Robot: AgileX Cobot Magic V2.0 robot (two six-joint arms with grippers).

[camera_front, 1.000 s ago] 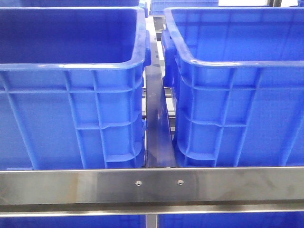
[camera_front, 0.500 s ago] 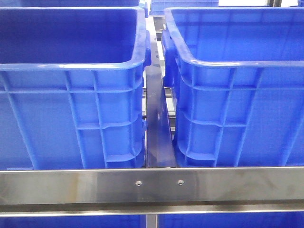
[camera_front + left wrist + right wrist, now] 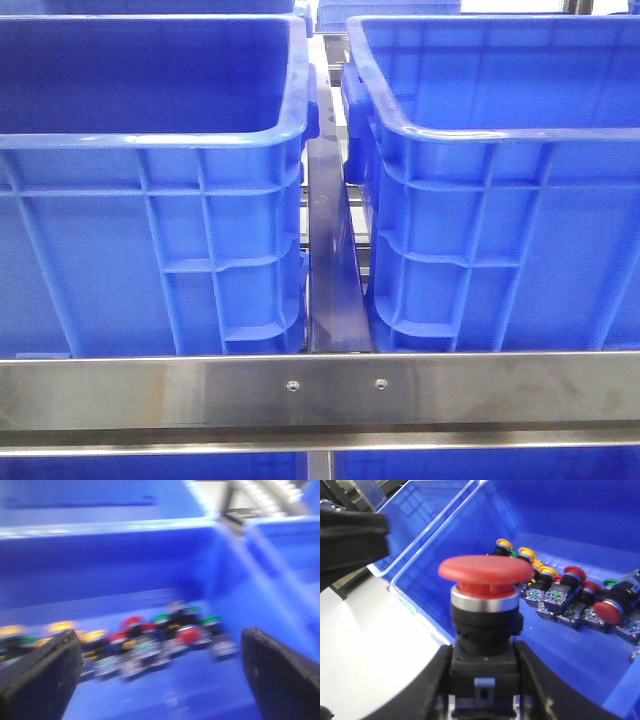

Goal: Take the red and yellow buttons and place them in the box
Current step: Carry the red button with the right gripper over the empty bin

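One red button [image 3: 487, 597] stands upright, gripped in the right claw [image 3: 482, 680] above the bin [image 3: 470, 545], while the left claw [image 3: 160, 665] gapes empty.

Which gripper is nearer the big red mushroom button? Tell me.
Right. The right gripper has its jaws shut on the red mushroom button. The left gripper hangs open over a bin of other buttons, not touching it.

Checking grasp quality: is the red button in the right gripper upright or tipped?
Upright. In the right wrist view the red button stands cap up, its black base clamped in the right gripper above the bin.
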